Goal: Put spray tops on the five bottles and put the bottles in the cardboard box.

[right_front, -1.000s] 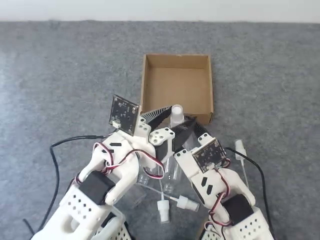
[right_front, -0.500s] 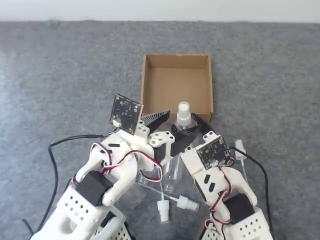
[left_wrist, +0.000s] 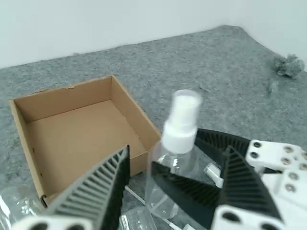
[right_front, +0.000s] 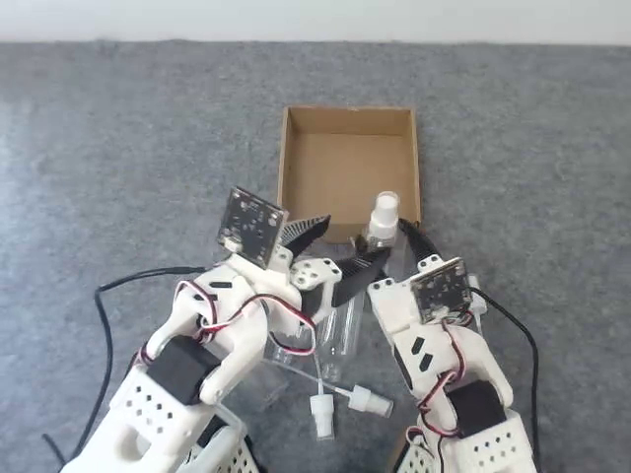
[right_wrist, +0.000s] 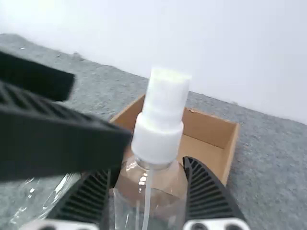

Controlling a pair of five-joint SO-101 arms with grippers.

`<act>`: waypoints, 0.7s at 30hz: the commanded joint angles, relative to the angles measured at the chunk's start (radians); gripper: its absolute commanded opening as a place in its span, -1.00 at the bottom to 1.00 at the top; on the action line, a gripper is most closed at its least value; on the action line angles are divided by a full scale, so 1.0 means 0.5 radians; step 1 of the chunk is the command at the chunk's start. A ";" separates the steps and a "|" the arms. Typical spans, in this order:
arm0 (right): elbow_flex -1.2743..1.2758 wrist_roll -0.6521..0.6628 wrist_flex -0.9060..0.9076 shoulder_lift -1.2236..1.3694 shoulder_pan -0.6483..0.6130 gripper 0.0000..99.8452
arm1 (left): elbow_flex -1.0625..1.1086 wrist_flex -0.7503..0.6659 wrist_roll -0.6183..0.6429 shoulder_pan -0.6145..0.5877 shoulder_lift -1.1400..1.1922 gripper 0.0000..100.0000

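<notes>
One empty cardboard box (right_front: pixel 286 158) sits open just beyond both grippers, likely ready to receive bottles. The right gripper (right_wrist: pixel 148 201) clamps one capped bottle (left_wrist: pixel 175 158) upright by its body, by the box's near wall, probably so it can be lowered in standing. The left gripper (right_front: pixel 355 236), jaws spread wide, sits beside that bottle and holds nothing. Clear loose bottles (right_front: pixel 340 330) lie behind the grippers, at least two; the exact number is unclear. Two loose tops (right_front: pixel 322 414) lie further back, with a possible third beside the right arm.
</notes>
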 commanded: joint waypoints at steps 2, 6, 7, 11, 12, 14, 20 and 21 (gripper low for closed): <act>-0.080 -0.046 -0.005 -0.038 0.060 -0.99 | -0.164 0.000 -0.021 -0.101 -0.043 -0.43; -0.114 -0.049 -0.005 -0.038 0.106 -0.99 | -0.161 0.003 -0.021 -0.123 -0.043 -0.43; -0.132 -0.049 -0.005 -0.038 0.130 -0.99 | -0.161 0.003 -0.021 -0.123 -0.043 -0.43; -0.242 -0.052 -0.005 -0.038 0.238 -0.99 | -0.133 0.000 -0.021 -0.123 -0.043 -0.43; -0.270 -0.052 -0.005 -0.038 0.262 -0.99 | -0.118 -0.009 -0.021 -0.123 -0.043 -0.43; -0.319 -0.052 -0.008 -0.038 0.287 -0.99 | -0.106 -0.009 -0.025 -0.123 -0.043 -0.43; -0.503 -0.052 -0.008 -0.038 0.293 -0.99 | -0.054 -0.031 -0.018 -0.120 -0.037 -0.43; -0.540 -0.052 -0.008 -0.035 0.284 -0.99 | -0.032 -0.058 -0.012 -0.117 -0.031 -0.43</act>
